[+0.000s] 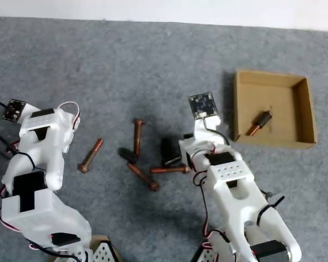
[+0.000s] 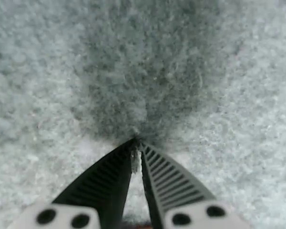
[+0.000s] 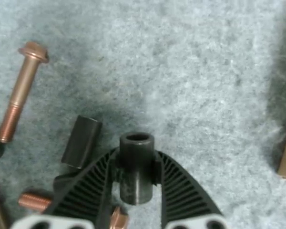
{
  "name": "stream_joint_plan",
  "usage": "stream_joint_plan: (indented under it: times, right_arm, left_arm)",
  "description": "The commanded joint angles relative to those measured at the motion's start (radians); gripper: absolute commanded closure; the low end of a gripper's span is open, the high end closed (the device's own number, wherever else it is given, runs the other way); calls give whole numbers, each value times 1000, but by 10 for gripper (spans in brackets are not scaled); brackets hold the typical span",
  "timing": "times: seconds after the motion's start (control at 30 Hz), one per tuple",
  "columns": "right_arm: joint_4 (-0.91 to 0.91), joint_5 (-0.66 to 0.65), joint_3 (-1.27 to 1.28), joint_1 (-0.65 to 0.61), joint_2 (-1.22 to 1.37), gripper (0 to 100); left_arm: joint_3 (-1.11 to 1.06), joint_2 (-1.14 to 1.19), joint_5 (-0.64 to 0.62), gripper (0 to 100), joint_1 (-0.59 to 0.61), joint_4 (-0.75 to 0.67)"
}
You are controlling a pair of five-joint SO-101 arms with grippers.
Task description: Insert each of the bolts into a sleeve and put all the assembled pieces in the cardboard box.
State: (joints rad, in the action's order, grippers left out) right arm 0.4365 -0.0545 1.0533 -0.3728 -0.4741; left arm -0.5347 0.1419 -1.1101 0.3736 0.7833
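While the right gripper is clamping a black sleeve between fingers drawn in tight on its sides, the sleeve's open bore is pointing away from the wrist, out past the fingertips.

- Left gripper: fingers pressed together, carrying nothing, hanging over bare grey carpet toward the table's left edge.
- Lone bolt: lying between the left arm and the middle of the table, with its long axis slanting and its head toward the near edge.
- Three bolts: lying crossed mid-table, the last one just beside the right arm.
- Loose sleeve: lying on its side close to the held one.
- Cardboard box: sitting toward the far right corner, already holding one assembled piece.

Judgement: the lone bolt is lying nearer the left arm, which is likely the one to fetch it. Its shank would need turning until it is lining up with the bore being offered.
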Motion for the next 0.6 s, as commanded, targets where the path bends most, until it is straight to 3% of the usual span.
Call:
stream_joint_plan:
  times: [0.0, 0.2, 0.33, 0.4, 0.5, 0.57]
  right_arm:
    - [-30, -9, -8, -2, -28, 994]
    - [-30, -9, -8, -2, -28, 994]
    - [-30, -9, -8, -2, -28, 994]
    - [-30, -9, -8, -2, -28, 994]
    - [-30, -9, -8, -2, -28, 994]
    - [-30, -9, -8, -2, -28, 994]
  left_arm:
    - [25, -159, 140, 995, -27, 144]
    - [-15, -483, 1017, 995, -216, 247]
    - [-97, -601, 1404, 988, -259, 282]
    - [-145, -608, 1493, 936, -260, 282]
    - [-214, -608, 1482, 819, -260, 279]
    - [-245, -608, 1484, 798, -260, 279]
